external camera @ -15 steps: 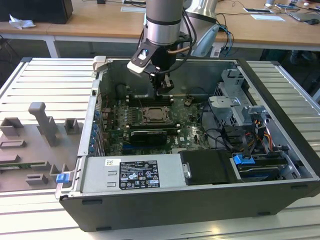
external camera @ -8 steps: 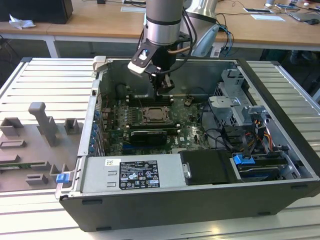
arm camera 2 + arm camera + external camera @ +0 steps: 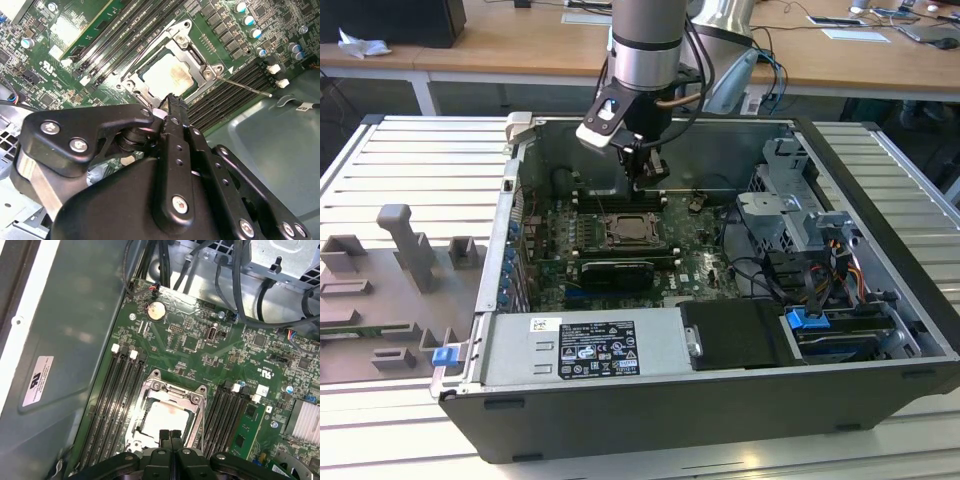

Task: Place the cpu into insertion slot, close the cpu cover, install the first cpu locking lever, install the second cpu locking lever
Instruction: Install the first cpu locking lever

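Note:
The cpu (image 3: 167,419) (image 3: 167,75) lies flat in the insertion slot (image 3: 628,230) on the green board, its pale metal face up. The silver cpu cover (image 3: 172,392) (image 3: 186,50) lies down around it, framing the face. A thin metal locking lever (image 3: 245,85) sticks out from one corner of the socket across the memory slots. My gripper (image 3: 170,433) (image 3: 170,99) (image 3: 640,186) hangs just above the socket's edge, by the cover's frame. Its fingers are pressed together, shut with nothing between them.
Long black memory slots (image 3: 112,395) flank the socket on both sides. A black card (image 3: 615,270) stands in front of the socket. Cables and a drive cage (image 3: 790,215) fill the exterior view's right. The power supply (image 3: 585,345) and case walls (image 3: 520,200) bound the space.

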Available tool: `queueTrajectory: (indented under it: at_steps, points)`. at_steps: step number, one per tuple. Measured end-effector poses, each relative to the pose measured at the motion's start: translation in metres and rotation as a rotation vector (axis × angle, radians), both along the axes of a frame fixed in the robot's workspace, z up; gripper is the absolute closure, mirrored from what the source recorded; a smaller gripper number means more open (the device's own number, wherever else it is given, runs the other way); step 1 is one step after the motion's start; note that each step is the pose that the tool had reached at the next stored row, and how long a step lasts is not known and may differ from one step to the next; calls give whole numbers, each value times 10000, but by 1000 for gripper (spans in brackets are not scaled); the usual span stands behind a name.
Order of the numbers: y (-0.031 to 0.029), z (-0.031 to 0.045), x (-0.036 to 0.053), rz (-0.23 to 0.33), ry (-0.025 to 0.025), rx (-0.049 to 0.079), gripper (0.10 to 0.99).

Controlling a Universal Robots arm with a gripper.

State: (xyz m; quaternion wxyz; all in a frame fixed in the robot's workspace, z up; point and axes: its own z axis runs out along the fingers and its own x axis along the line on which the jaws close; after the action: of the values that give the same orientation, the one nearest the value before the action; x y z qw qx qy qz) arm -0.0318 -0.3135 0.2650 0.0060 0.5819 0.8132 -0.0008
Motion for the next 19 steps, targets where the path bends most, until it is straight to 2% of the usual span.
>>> queueTrajectory:
  at_steps: [12, 15, 19]
  points:
    - [0, 0, 0, 264, 0, 0, 980]
    - [0, 0, 0, 508, 0, 0, 980]
    - [0, 0, 0, 1185, 0, -1, 980]
